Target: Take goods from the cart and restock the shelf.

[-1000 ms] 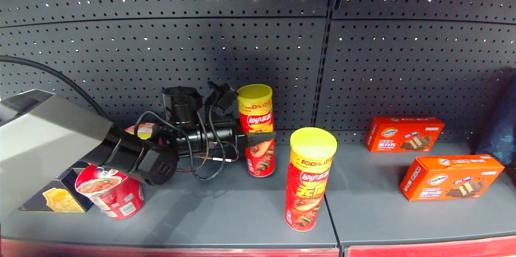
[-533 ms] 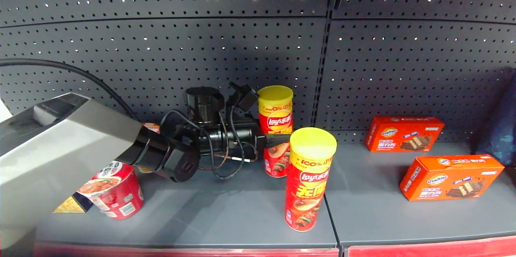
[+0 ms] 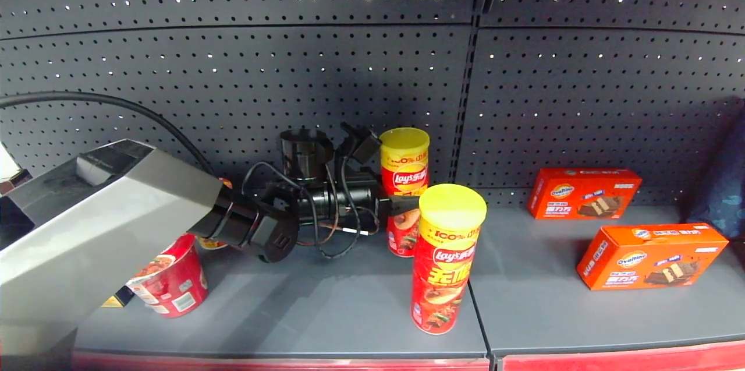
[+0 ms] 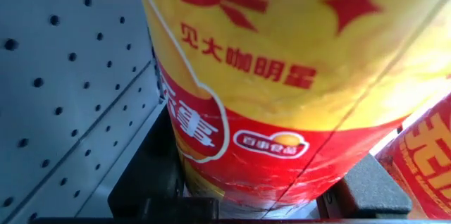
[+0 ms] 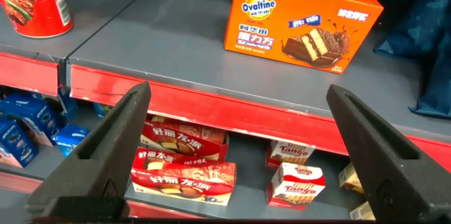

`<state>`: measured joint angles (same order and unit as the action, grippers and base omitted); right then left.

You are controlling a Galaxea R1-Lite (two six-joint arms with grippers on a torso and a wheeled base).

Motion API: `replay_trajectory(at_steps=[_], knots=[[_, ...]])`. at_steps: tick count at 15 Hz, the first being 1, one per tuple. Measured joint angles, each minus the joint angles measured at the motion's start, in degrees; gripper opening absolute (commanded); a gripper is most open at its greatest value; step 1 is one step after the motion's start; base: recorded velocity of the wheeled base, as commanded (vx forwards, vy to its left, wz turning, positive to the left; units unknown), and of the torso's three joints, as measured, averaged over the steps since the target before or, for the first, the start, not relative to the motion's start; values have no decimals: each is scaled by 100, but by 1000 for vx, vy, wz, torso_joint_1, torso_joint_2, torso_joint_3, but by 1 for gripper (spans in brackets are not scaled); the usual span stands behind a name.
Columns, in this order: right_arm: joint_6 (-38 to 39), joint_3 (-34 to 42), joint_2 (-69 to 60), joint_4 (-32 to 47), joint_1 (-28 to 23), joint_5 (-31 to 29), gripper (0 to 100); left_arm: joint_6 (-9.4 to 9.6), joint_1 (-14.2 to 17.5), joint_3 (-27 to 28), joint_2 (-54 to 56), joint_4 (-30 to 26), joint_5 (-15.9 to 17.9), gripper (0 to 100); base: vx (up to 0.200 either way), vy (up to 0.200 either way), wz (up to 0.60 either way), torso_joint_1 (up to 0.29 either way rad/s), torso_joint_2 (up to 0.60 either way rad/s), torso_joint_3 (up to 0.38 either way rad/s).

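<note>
The right claw point(image 5: 238, 91) hangs wide open facing a shelf point(image 5: 176, 41) holding an orange box point(image 5: 303, 20).

Upright chip can point(image 3: 404, 164) (yellow-lidded), apparently on shelf point(image 3: 326, 313)

silver arm point(image 3: 105, 208), black cabled wrist point(image 3: 259, 226), black fingers point(image 3: 403, 204).

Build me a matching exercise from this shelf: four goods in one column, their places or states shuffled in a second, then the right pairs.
Things
1. rear can
2. front can
3. noodle cup
4. front box

Places or states
A. far left on the shelf
B. clamped in the left gripper
C. standing free in the middle, near the front edge
D. lying at the right, near the front edge

Pairs: 1-B, 2-C, 3-A, 4-D
</note>
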<state>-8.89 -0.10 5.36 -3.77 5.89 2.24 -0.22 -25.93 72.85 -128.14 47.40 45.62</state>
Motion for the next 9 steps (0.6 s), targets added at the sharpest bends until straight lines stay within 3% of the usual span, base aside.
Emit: replay_trajectory(at_steps=[1, 2, 9], knots=[[0, 0, 0, 0, -2, 2, 100, -2, -24, 9, -20, -5, 0, 0, 0, 0, 0, 0, 0, 0], [2, 0, 0, 0, 0, 2, 100, -2, -45, 16, -37, -5, 0, 100, 0, 0, 0, 0, 0, 0], [2, 0, 0, 0, -2, 2, 100, 352, -77, -59, -56, 0, 6, 100, 0, 0, 0, 0, 0, 0]])
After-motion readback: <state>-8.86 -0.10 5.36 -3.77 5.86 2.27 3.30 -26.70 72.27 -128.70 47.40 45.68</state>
